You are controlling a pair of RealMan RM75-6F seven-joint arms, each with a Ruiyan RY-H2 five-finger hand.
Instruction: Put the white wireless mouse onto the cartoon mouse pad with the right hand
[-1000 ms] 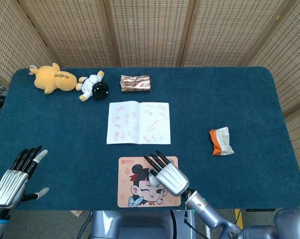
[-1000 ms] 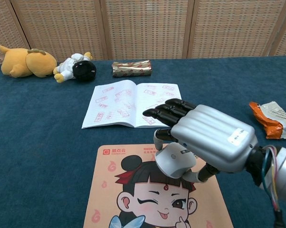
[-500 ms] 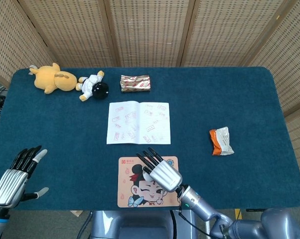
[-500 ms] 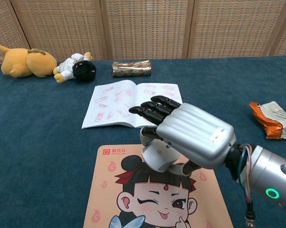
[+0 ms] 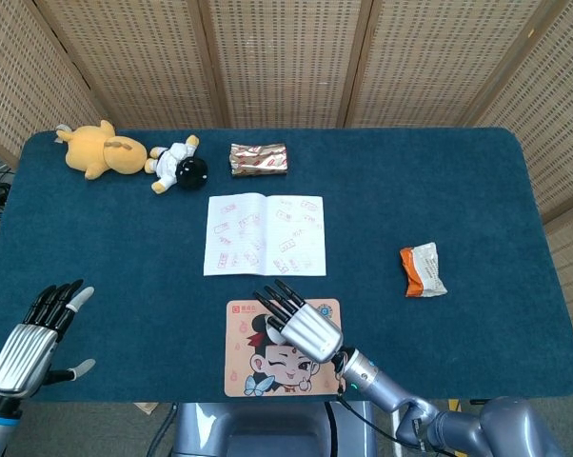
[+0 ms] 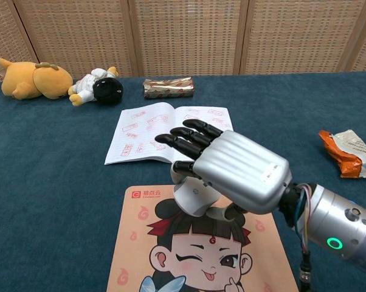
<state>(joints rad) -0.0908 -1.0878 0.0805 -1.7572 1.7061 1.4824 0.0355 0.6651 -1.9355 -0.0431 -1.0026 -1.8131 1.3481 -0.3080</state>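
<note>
I see an open white notebook with red print (image 6: 171,126) just beyond the cartoon mouse pad (image 6: 171,255), an orange snack packet (image 5: 423,269) far right. My right hand (image 6: 231,170) grips the white wireless mouse (image 6: 194,198), seemingly touching the pad's far edge. My left hand (image 5: 29,343) hovers spread, empty.

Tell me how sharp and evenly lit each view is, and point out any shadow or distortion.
Head view: sharp and evenly lit, no glare; the blue table curves outward at its edges, a wide-angle effect. Chest view: the right hand looms large, close to the camera, yet stays fairly sharp, with soft highlights on its metal back; it casts only a faint shadow on the cartoon mouse pad.
</note>
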